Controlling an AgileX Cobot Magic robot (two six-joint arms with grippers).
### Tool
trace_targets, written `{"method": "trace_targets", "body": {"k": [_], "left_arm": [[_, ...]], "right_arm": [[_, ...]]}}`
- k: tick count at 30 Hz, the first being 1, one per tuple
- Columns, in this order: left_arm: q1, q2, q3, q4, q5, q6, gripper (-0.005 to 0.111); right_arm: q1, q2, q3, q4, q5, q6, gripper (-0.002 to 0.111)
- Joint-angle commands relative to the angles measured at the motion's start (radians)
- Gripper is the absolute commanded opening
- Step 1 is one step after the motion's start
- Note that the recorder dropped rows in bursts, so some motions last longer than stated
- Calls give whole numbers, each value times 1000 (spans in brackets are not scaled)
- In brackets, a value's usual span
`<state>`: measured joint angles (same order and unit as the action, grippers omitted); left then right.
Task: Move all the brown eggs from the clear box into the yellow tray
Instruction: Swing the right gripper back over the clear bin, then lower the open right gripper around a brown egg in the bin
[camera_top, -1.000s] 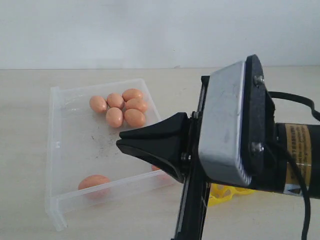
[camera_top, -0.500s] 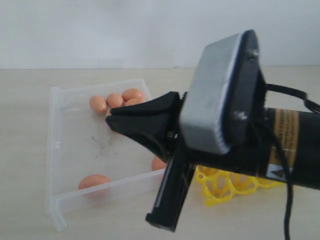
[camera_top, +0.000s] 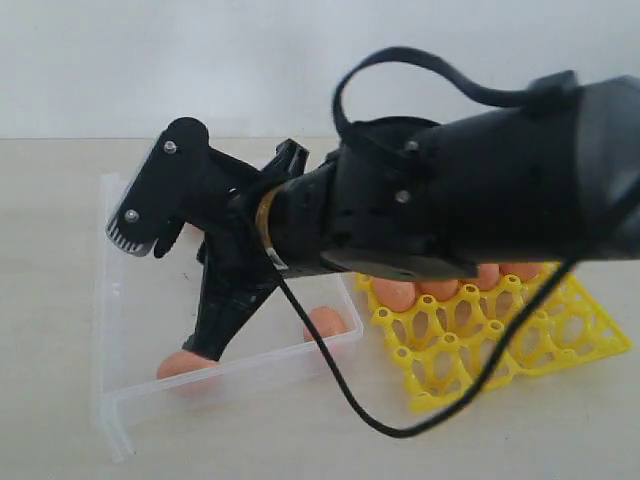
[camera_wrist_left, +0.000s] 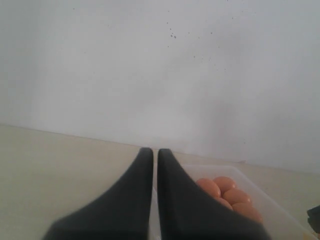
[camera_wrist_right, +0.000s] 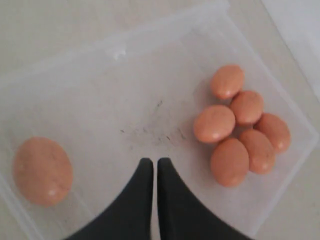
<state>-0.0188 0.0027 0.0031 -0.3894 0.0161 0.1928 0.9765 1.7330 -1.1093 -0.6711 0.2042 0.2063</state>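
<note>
Right gripper (camera_wrist_right: 151, 162) closed, empty, high above the box (camera_wrist_right: 100, 90).

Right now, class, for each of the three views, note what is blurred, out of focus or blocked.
Exterior view: the black right arm looms near the lens, soft-edged, hiding much of the shallow transparent plastic box; light is flat. Left wrist view: the dark left end effector is blurred, orange-brown oval eggs soft. Right wrist view: mildly soft throughout; the lone egg blurriest.

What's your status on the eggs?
Left gripper shut; right gripper shut, empty, over box. Eggs in box, some in tray. Nothing blocking.
</note>
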Motion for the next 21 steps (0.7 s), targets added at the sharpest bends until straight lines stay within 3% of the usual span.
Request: {"method": "trace_targets", "body": {"k": [1,5,9,11,13,14,17,21], "left_arm": [[-3,-3,-3,-11,-16,-7,4],[-3,-3,-3,-11,-16,-7,4],[-3,-3,-3,-11,-16,-7,4],[-3,-3,-3,-11,-16,-7,4],[-3,-3,-3,-11,-16,-7,4],[-3,-3,-3,-11,-16,-7,4],[-3,-3,-3,-11,-16,-7,4],[-3,-3,-3,-11,-16,-7,4]], "right_arm": [[-1,106,-161,57,272,73,0],[-1,226,-387,244,707,-68,0],[-1,264,-521,600,762,-291,1],[-8,278,-573,768,780,-361,10],[-27,304,-613,928,843,-379,30],[-36,325,-635,982,885,-361,45],[-40,374,-671,938,884,-258,51],[-54,464,-778,629,861,-122,51]]}}
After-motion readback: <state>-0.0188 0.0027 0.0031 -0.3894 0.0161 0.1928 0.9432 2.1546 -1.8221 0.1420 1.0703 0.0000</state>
